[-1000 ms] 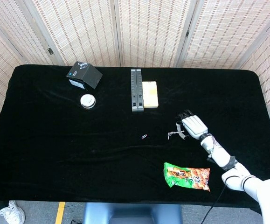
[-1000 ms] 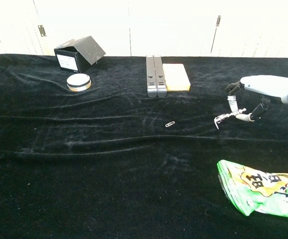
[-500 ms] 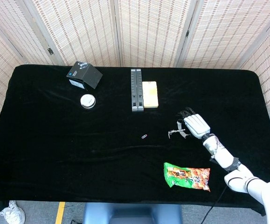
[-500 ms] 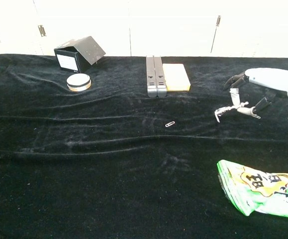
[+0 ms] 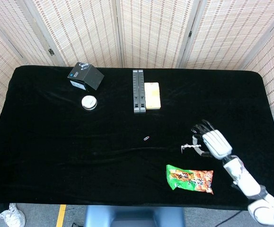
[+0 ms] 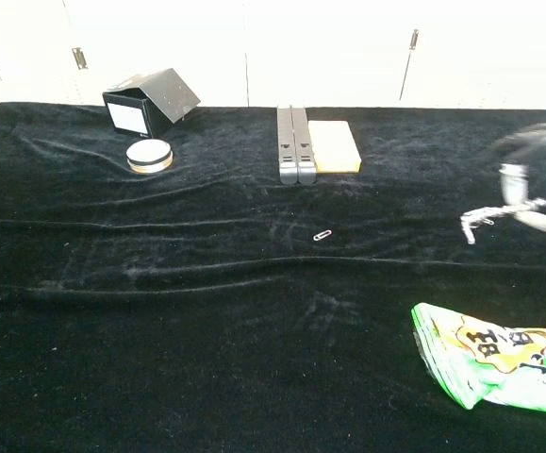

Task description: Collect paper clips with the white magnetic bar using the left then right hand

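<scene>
Overhead, a black cloth-covered table [image 5: 56,142] fills the head view, backed by woven folding screens [image 5: 151,28]. The green snack bag [image 5: 190,178] lies near the table's front edge, right of centre, and serves as the landmark for what follows.

Right hand [image 5: 215,143]: white, raised just behind the snack bag's far right corner, fingers curled down around the white magnetic bar [image 6: 502,209], which it holds. In the chest view this hand [image 6: 537,175] is blurred at the right frame edge, so the finger positions cannot be read there. A cluster of paper clips [image 5: 188,148] hangs from the bar's left end, just behind the bag.

Black box [image 5: 86,76]: far behind and well to the left of the bag, with its lid tilted open.

Paired dark bars [image 5: 137,91]: lying side by side, lengthwise, well behind the bag and slightly left of it. A pale yellow block [image 5: 152,95] touches their right side.

Round white tin [image 5: 89,102]: just in front of the black box, well apart from the bag.

Single loose paper clip [image 5: 146,138]: on the cloth behind and left of the bag, between it and the dark bars.

Left hand: outside the chest view, with only a fingertip showing at the head view's left edge.
</scene>
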Controlling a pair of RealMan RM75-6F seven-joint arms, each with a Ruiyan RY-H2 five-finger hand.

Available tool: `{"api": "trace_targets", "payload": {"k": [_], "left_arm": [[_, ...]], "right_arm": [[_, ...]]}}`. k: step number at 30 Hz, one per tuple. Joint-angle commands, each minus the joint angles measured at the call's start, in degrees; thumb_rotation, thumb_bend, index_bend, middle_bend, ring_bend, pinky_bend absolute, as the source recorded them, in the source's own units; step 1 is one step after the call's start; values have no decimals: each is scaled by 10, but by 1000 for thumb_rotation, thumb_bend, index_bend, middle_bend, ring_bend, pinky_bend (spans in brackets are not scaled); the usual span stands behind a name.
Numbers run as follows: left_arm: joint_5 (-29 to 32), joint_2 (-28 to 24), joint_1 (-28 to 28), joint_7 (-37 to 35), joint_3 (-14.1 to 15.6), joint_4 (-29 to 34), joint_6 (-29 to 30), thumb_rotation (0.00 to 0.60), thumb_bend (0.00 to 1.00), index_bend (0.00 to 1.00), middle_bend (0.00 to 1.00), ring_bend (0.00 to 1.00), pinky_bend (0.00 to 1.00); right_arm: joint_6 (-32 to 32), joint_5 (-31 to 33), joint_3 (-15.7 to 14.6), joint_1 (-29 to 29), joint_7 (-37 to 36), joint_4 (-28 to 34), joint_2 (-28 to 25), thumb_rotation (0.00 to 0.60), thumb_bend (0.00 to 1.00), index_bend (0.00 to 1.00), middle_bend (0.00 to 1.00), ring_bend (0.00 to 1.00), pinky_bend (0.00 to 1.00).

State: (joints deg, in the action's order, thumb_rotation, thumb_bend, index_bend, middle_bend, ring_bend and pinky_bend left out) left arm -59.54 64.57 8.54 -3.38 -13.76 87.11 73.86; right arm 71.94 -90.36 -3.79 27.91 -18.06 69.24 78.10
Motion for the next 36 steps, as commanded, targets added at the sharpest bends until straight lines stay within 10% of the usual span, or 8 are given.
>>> {"api": "trace_targets", "payload": {"k": [1,12,21,36], "left_arm": [[-3,2,-2,7,1,5,8,600,452,16,128,49,87],[-8,4,-4,18,4,14,18,600,452,16,129,49,87],[-8,1,-6,12,3,13,16,600,452,18,129,49,87],[-39,1,-7,25,14,27,33,600,452,18,129,48,86]], "right_arm": [[16,-3,-13,-25,14,15,-11,600,494,881,239,155,0],[6,-2,-10,-45,-17,-17,8,600,493,836,203,150,0],[-35,6,-7,-38,-2,-8,-7,600,293,9,0,44,0],[15,55,24,-85,92,131,-115,600,263,0,0,0,0]]}}
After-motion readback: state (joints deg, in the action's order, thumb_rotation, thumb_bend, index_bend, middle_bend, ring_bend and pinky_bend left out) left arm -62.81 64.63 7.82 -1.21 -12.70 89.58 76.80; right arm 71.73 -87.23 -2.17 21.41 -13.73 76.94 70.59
